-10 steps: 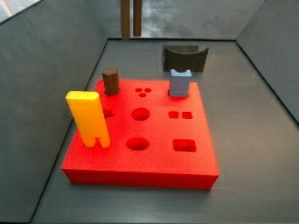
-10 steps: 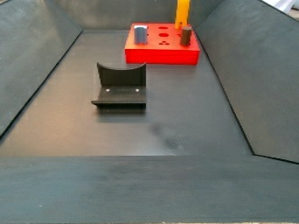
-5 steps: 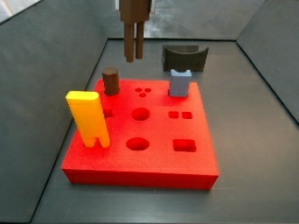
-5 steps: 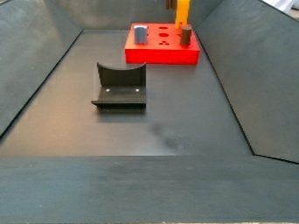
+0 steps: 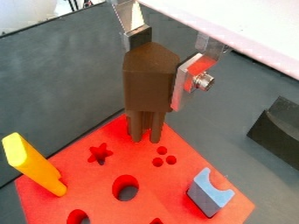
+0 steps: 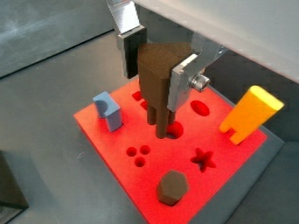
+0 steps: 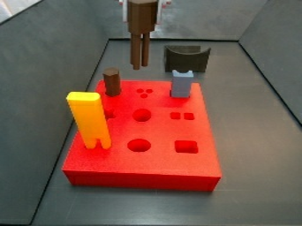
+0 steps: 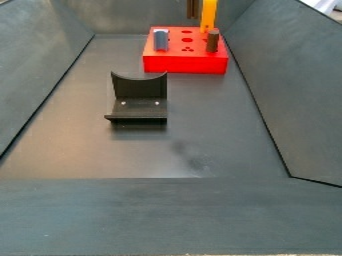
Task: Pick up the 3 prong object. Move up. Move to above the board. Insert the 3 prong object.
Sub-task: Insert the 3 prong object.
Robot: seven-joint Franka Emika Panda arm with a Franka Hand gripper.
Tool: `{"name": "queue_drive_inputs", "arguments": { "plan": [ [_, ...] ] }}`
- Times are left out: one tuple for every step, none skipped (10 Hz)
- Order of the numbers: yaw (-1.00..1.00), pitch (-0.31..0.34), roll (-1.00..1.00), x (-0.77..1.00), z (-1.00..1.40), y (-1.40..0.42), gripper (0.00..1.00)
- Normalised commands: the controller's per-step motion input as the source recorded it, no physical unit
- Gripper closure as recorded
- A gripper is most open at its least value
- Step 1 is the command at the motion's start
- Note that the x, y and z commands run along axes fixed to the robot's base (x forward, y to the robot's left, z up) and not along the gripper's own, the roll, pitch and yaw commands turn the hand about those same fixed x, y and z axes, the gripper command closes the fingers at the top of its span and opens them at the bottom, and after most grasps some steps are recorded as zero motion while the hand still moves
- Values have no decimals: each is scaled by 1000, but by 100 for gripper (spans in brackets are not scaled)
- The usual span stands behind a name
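My gripper (image 7: 141,11) is shut on the 3 prong object (image 7: 139,35), a slender brown block held upright with its thin prongs pointing down. It hangs above the far middle part of the red board (image 7: 163,132). In both wrist views the silver fingers (image 5: 193,74) (image 6: 184,83) clamp the object (image 5: 149,87) (image 6: 162,83). Its prongs hang clear over the board (image 5: 170,184) (image 6: 111,140) near the three small dot holes (image 5: 163,156) (image 6: 140,155).
On the board stand a tall yellow forked block (image 7: 86,119), a stubby dark brown cylinder (image 7: 112,82) and a blue block (image 7: 181,84). The fixture (image 7: 185,57) stands behind the board; it also shows in a side view (image 8: 136,97). Grey walls enclose the floor.
The gripper with the 3 prong object has come further into the side view, lower and slightly right, and now hangs over the board's far edge.
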Motion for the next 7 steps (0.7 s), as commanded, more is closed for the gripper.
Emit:
{"name": "queue_drive_inputs", "arguments": {
  "plan": [
    [-57, -26, 0, 0, -17, 0, 100],
    [74, 0, 44, 0, -209, 83, 100],
    [529, 0, 44, 0, -394, 340, 100],
    [737, -37, 1, 11, -591, 349, 100],
    [686, -93, 9, 37, -640, 254, 100],
    [626, -107, 99, 89, -726, 34, 100],
    [543, -116, 190, 0, -797, -11, 100]
  ]
}}
